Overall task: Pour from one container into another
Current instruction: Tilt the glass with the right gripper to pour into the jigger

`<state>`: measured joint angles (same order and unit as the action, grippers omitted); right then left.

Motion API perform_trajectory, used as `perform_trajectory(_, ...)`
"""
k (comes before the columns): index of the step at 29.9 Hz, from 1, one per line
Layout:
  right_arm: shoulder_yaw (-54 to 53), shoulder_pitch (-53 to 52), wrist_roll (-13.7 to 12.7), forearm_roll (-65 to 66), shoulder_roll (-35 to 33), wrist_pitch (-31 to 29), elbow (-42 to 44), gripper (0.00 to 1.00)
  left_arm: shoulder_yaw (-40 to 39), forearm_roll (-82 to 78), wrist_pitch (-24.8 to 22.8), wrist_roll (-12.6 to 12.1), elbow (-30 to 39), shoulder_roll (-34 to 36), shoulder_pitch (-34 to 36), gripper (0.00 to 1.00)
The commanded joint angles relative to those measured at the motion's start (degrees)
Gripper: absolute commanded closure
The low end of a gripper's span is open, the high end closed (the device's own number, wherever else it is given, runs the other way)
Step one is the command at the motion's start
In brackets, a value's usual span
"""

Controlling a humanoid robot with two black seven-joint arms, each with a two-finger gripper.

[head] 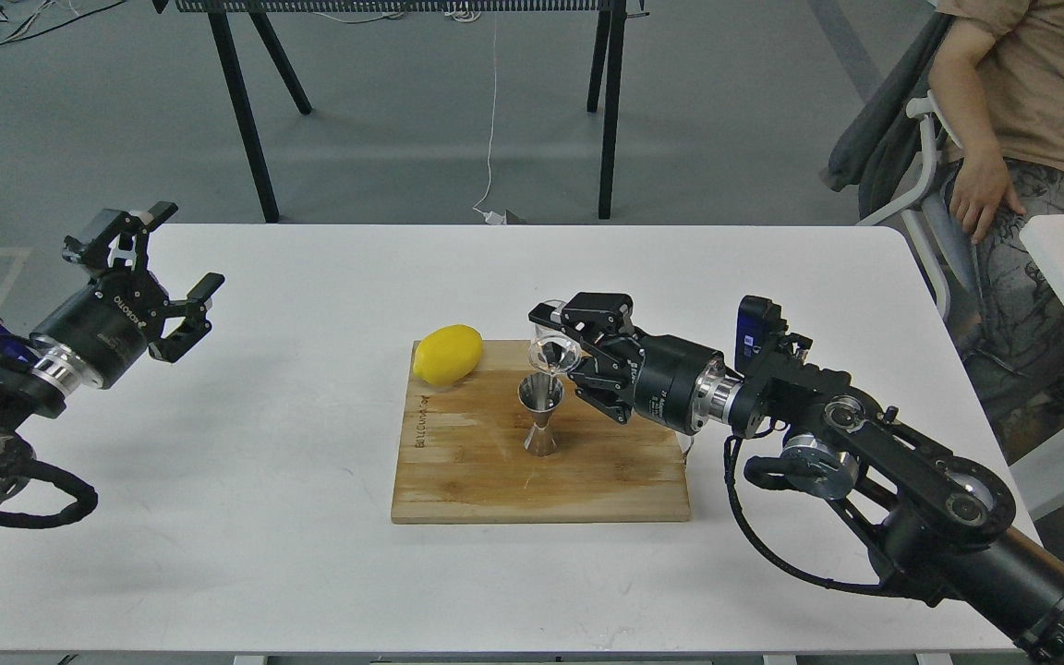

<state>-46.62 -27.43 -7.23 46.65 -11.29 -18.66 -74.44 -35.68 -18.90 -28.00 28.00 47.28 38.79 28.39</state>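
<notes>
**Glass tipped over the jigger on the board**

While the left gripper (pixel 176 277) hangs above the table's left edge with its fingers spread wide and nothing between them, the right gripper (pixel 578 356) is clamped on the small clear glass (pixel 554 349) over the middle of the wooden board (pixel 541 480). The glass lies tilted on its side, its open mouth turned down and toward the camera, its lip just above the upper cup of the steel jigger (pixel 541 414). Whether any liquid is passing between them is too fine to tell. The jigger stands upright on the board, a little toward the board's far edge and close to its centre line, with its narrow waist and lower cone plainly showing.

A yellow lemon (pixel 447 354) rests at the board's far left corner, partly overhanging that edge, well to the left of the jigger and apart from it. The board itself lies near the centre of the white table (pixel 310 554), with lettering along its left edge.

The right arm reaches in from the table's near right corner, its wrist level above the board's right edge. Beyond the table's far right corner a person (pixel 1031 111) in a tan shirt sits on a chair, one hand hanging down.
</notes>
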Motion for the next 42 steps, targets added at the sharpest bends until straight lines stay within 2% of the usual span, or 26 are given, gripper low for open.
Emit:
perform_trajectory(1, 0.04, 0.00, 0.02, 0.02, 0.13, -0.06, 0.18, 0.60, 0.00, 0.00, 0.00, 0.00, 0.00, 0.14, 0.08, 0.02)
perform_trajectory(42, 2.06, -1.67, 0.98, 8.45, 3.38, 0.02, 4.22, 0.60, -0.17, 0.09, 0.00, 0.00, -0.35, -0.12, 0.08, 0.02)
